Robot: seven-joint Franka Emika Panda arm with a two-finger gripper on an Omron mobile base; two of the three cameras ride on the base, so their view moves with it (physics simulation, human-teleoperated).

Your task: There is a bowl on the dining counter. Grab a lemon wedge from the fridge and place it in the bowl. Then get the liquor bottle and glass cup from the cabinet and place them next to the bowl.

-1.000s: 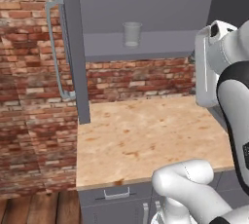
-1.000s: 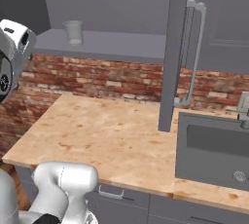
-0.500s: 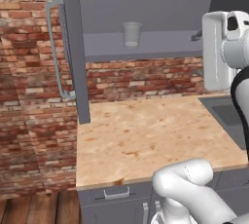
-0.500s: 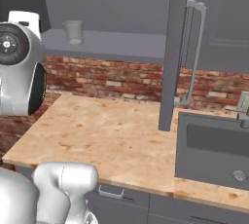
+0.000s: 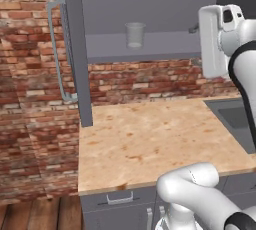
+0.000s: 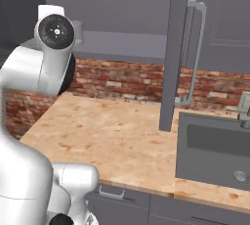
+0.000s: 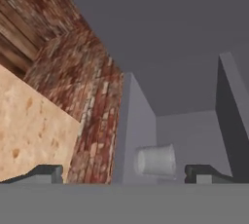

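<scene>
The glass cup [image 5: 134,35] stands upright on the grey shelf of the open cabinet [image 5: 150,4], small, clear and slightly tapered. In the hand view the glass cup [image 7: 155,159] lies a little ahead of my gripper [image 7: 125,173], between the lines of the two dark fingertips [image 7: 46,172]. The jaws stand wide apart with nothing between them. My white arm [image 5: 220,39] rises at the right, level with the shelf and to the right of the cup. In the right base view the arm [image 6: 51,53] covers the spot where the cup stands.
The cabinet's left door [image 5: 74,49] hangs open with its bar handle outward, as does the right door [image 6: 177,48]. Below is a wood-topped counter [image 5: 150,139] against a brick wall [image 5: 30,99]. A sunken sink [image 6: 215,146] sits at the counter's right end.
My arm has swung up and in toward the cabinet shelf; in the right base view it now covers the cup. The cup and the doors have not moved.
</scene>
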